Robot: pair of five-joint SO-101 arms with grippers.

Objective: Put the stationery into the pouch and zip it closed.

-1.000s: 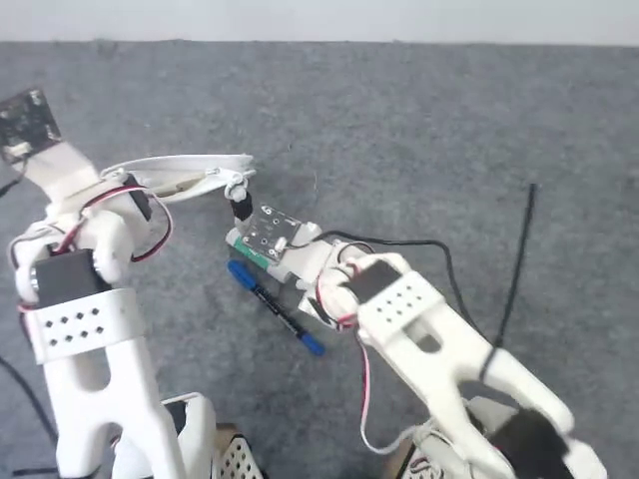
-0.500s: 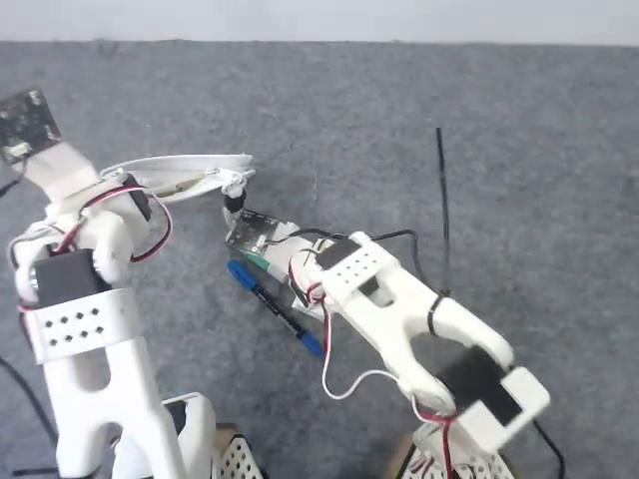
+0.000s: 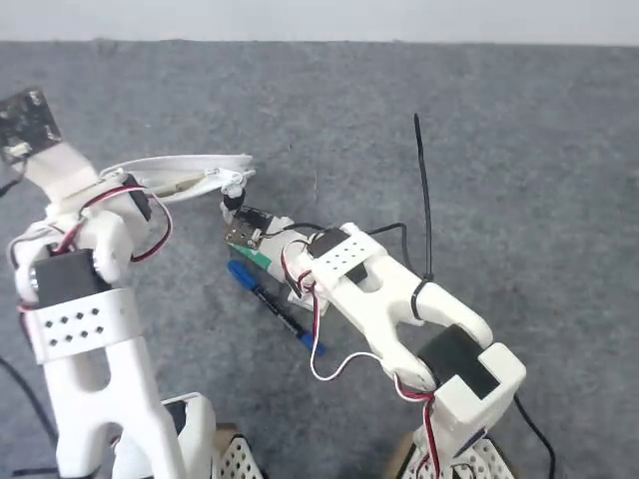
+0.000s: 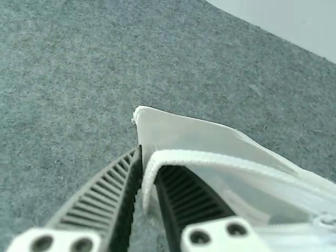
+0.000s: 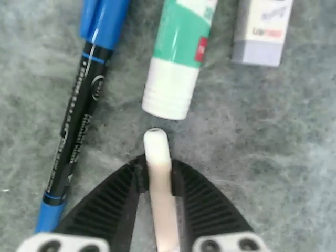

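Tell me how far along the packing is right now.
Done: the left pincer grips the pouch rim. In hand: the right pincer is shut on a slim white stick, not yet in the pouch. Remaining: blue marker, glue stick and eraser lie on the grey mat; zipping follows.

Grey felt-like table surface (image 3: 519, 110) meets a pale wall (image 3: 319, 20)

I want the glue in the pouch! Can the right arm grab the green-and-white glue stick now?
Probably not yet: the right gripper is shut on a thin white stick, though the green-and-white glue stick lies just ahead, uncovered.
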